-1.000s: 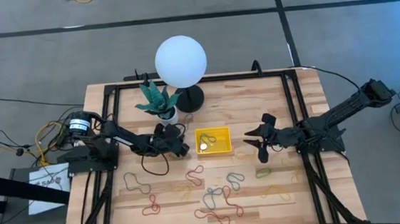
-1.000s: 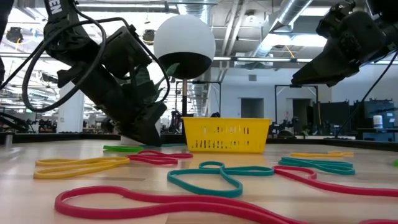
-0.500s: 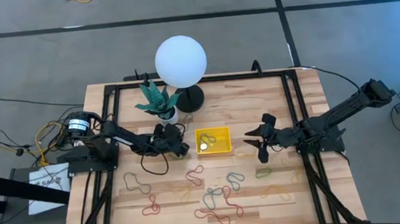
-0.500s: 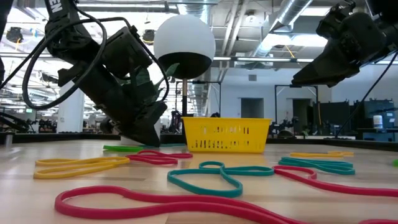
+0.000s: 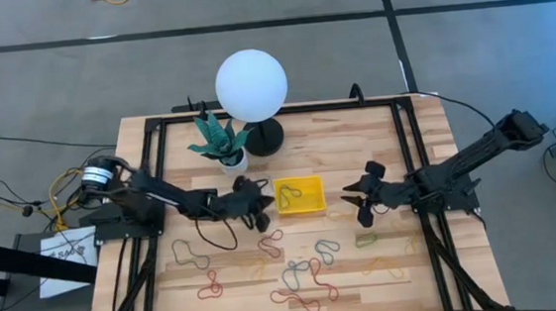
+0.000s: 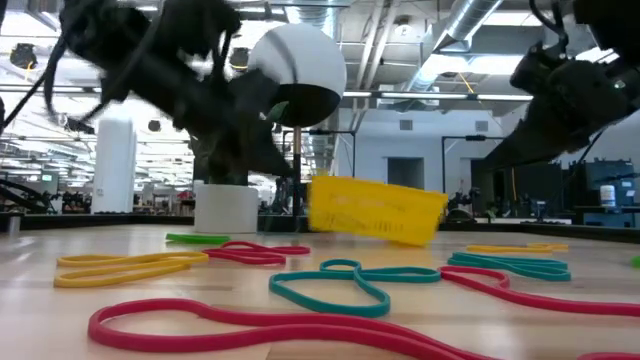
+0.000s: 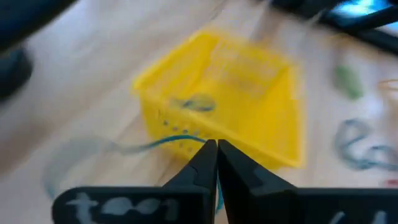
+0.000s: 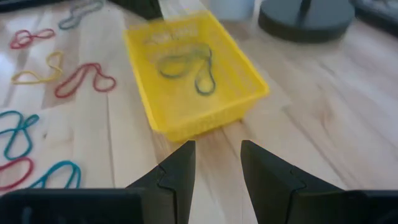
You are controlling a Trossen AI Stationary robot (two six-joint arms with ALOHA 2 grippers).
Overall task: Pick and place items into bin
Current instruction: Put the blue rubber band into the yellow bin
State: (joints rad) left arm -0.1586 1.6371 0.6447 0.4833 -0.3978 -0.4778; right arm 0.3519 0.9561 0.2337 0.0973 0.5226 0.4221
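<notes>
The yellow bin (image 5: 302, 211) stands mid-table with dark green bands inside (image 8: 186, 65). In the low view the bin (image 6: 378, 208) is tilted, its left side raised. My left gripper (image 5: 263, 212) is shut just off the bin's left near corner, and a thin blue-green band (image 7: 155, 144) runs to its fingertips (image 7: 216, 148). My right gripper (image 5: 353, 199) hovers open to the right of the bin, fingers (image 8: 217, 146) pointing at it. Several rubber bands (image 5: 297, 273) lie flat on the near half of the table (image 6: 350, 280). My left gripper has the blue-green band's strand (image 7: 198, 140) pinched at its fingertips, right in front of the bin's wall (image 7: 261, 134). The rest of the band trails off sideways, blurred. Whether the fingers also touch the bin cannot be told.
A white plant pot (image 5: 231, 159) and a globe lamp (image 5: 251, 85) stand behind the bin. Black cables (image 5: 214, 230) loop beside my left arm. Black frame rails (image 5: 151, 185) run along both table sides.
My left gripper has shut and moved up and toward the bin. The bin, level before, has tipped, with its left side lifted off the table. My right arm has sunk a little.
</notes>
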